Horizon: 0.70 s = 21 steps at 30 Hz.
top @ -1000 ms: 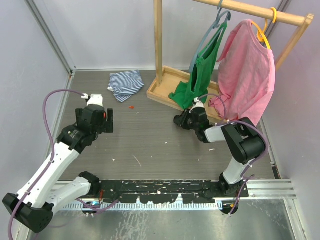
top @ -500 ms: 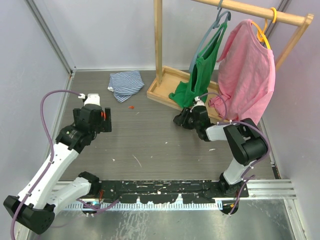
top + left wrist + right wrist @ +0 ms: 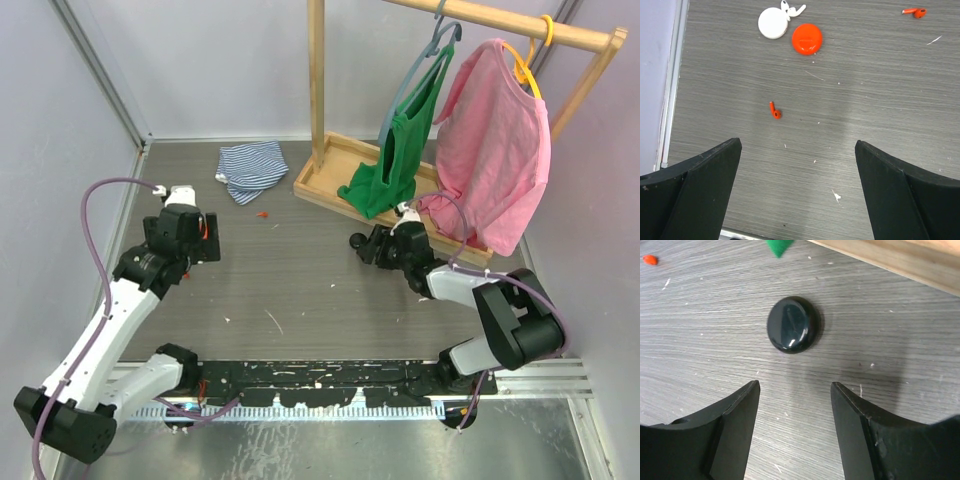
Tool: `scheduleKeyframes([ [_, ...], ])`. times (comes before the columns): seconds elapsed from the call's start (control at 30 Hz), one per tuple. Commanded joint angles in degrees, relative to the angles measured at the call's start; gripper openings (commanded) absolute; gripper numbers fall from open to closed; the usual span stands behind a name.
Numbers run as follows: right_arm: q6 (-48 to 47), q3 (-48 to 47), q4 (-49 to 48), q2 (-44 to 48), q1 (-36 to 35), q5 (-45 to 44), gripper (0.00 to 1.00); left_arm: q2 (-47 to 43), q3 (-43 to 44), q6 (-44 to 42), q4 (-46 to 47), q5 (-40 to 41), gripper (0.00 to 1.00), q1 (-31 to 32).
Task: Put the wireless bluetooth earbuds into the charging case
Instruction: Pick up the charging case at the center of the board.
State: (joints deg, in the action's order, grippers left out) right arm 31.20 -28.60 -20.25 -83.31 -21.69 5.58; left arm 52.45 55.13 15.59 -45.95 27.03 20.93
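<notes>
1. While neither arm holds anything, the left gripper [image 3: 797,145] hangs over the grey table [image 3: 300,270] with its jaws spread wide, well to the left of the wooden rack base [image 3: 335,165]. Only its finger ends show in the wrist view, cut off by the lower edge.
2. Because the rack base lies outside the left wrist view, the things seen there cannot be placed against it. A white case [image 3: 773,23] and an orange case [image 3: 806,38] lie side by side, nearly touching, both shut.
3. White earbuds [image 3: 792,9] rest against the white case's rim. The top edge crops them, so their number is hard to tell.
4. One orange earbud [image 3: 774,111] lies loose on the table ahead of the left fingers, and a second orange earbud [image 3: 914,11] lies at the view's far upper corner.
5. From above, an orange speck [image 3: 262,213] sits near the rack base's left corner, too small to identify.
6. The right gripper [image 3: 795,385] has its jaws parted just in front of the rack base, with the black case [image 3: 792,324] lying untouched beyond its fingertips. The lid is down, so its contents are hidden.
7. A green garment tip [image 3: 778,247] pokes in from above, cut off.
</notes>
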Motion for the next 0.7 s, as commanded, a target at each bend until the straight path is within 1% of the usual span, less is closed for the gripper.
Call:
scheduleKeyframes([
  [0.0, -4.6, 0.8, -8.0, 3.2, -1.9, 3.9, 0.66, 2.8, 1.8, 1.3, 2.3, -2.4, 0.98, -2.8],
  [0.13, -7.6, 2.5, -13.5, 4.6, -5.1, 5.0, 0.67, 6.5, 3.9, 4.9, 1.6, -6.1, 0.98, -6.9],
  [0.23, -9.5, 4.9, -18.4, 5.4, -7.1, 5.1, 0.67, 9.4, 4.6, 8.0, 3.0, -12.3, 0.98, -11.3],
  [0.4, -8.5, 7.5, -25.5, 5.5, -8.4, 9.7, 0.67, 17.6, 8.0, 8.7, 3.5, -21.6, 0.98, -18.8],
  [0.53, -9.0, 7.9, -26.0, 5.9, -8.5, 9.6, 0.67, 25.8, 11.1, 9.3, 3.8, -23.0, 0.98, -21.0],
  [0.67, -11.3, 7.8, -24.8, 6.9, -10.3, 6.8, 0.68, 33.2, 15.2, 10.2, 3.9, -24.2, 0.98, -22.1],
])
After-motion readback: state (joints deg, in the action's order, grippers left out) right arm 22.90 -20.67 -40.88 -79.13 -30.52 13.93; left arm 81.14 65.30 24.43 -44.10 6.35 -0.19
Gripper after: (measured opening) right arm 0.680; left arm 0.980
